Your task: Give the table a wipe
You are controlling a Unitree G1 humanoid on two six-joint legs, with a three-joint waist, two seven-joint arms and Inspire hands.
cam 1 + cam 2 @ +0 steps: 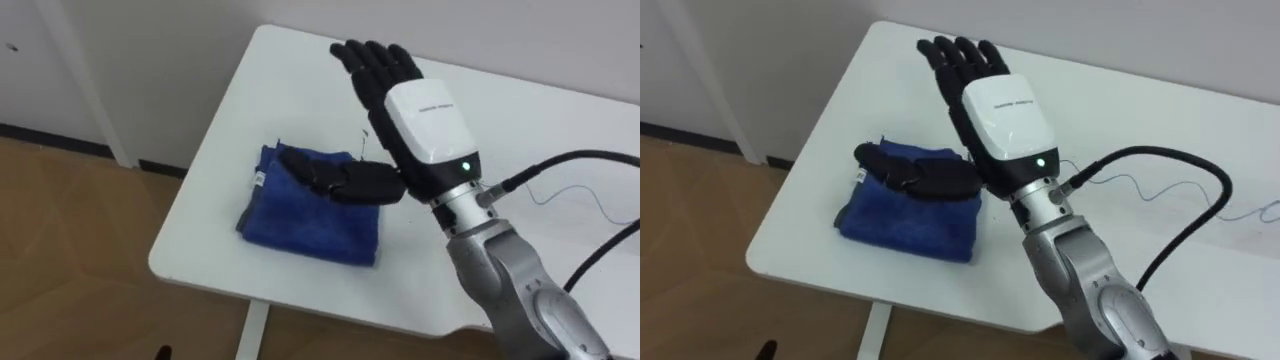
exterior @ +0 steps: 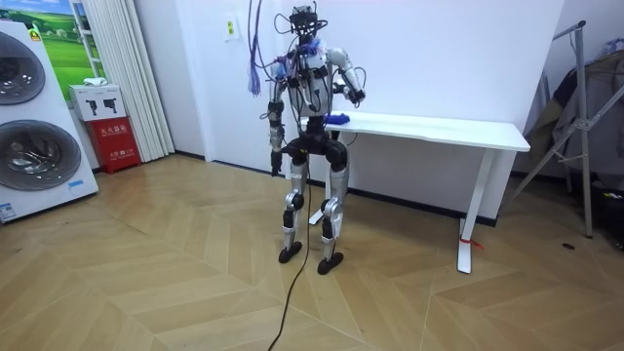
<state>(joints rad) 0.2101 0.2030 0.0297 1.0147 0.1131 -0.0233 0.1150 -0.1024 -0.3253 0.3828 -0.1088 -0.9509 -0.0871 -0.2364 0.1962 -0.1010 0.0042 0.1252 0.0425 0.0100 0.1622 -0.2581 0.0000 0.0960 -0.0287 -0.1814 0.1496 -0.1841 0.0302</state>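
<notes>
The blue cloth [image 1: 310, 205] lies folded at the centre-left of the frame, near the table's [image 1: 300, 80] left end and front edge, its long side running roughly left to right. The right hand [image 1: 420, 120] is open just to its right, fingers straight and pointing to the upper left, the thumb stretched leftward across the cloth's top. This is the nearer hand, while the left hand [image 2: 265, 113] hangs by the body and its fingers cannot be made out. Nothing blocks a sweep over the bare tabletop, though a thin wire [image 1: 570, 195] lies at centre right.
</notes>
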